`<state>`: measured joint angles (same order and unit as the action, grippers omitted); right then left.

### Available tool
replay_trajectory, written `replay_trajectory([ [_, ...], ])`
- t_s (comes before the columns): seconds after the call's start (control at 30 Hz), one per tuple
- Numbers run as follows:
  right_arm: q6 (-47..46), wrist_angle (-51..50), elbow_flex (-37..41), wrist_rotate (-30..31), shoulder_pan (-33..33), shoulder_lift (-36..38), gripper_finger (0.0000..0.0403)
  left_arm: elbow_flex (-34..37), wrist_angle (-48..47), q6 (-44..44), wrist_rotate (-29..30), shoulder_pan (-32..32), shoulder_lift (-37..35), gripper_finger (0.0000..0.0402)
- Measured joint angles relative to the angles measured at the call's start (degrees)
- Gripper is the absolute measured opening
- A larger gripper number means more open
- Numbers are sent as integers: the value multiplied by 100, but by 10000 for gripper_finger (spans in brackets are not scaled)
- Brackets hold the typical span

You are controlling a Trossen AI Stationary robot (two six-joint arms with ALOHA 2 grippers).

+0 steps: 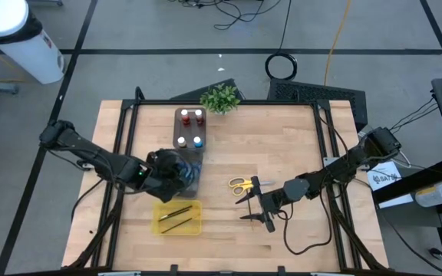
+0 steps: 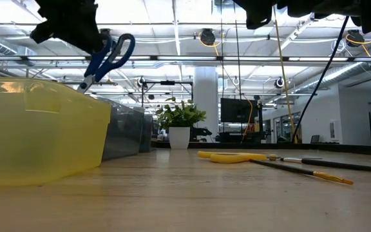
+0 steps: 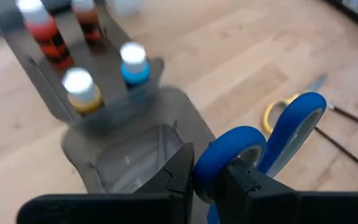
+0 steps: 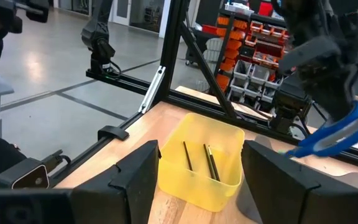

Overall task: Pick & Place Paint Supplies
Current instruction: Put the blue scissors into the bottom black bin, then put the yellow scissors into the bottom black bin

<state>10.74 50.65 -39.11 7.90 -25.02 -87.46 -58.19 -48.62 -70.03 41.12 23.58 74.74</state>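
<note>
My left gripper [image 1: 181, 172] is shut on blue-handled scissors [image 2: 108, 59], which it holds in the air above the near end of the long grey organiser tray [image 1: 191, 146]. Several small paint bottles [image 3: 82, 87] stand upright in the tray's far end. Three thin brushes [image 4: 199, 158] lie in the yellow tray [image 1: 177, 218]. Yellow-handled scissors [image 1: 240, 184] and two more brushes [image 2: 304, 169] lie flat on the table. My right gripper [image 1: 254, 207] hovers open just near of the yellow scissors, with nothing between its fingers. My left gripper pinches one blue handle loop [image 3: 229, 163] of the scissors between its two fingers [image 3: 178, 177]. The fingers slant down from the table's left side. The scissors are lifted clear and tilted, with the blades [image 2: 86, 82] lower than the handles.
A small potted plant [image 1: 220, 98] stands at the table's far edge. Dark frame rails [image 1: 121, 138] run along the table's left and right sides. Bare wood lies between the organiser tray and my right arm.
</note>
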Motion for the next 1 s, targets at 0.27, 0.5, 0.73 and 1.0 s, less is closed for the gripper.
replay_trajectory([
  [0.27, 0, 4, 0, 0, -2, 0, 213, 2, -249, -426, -571, -227, 390, 50],
  [0.5, -2, 4, 0, -4, -2, 0, 210, 2, -255, -256, -677, -490, 569, 51],
  [0.73, -2, -35, 0, -13, -2, 0, 210, 2, -255, -99, -683, -523, 567, 75],
  [1.0, -3, -37, 0, -17, -2, 0, 208, 2, -239, 12, -664, -523, 567, 177],
])
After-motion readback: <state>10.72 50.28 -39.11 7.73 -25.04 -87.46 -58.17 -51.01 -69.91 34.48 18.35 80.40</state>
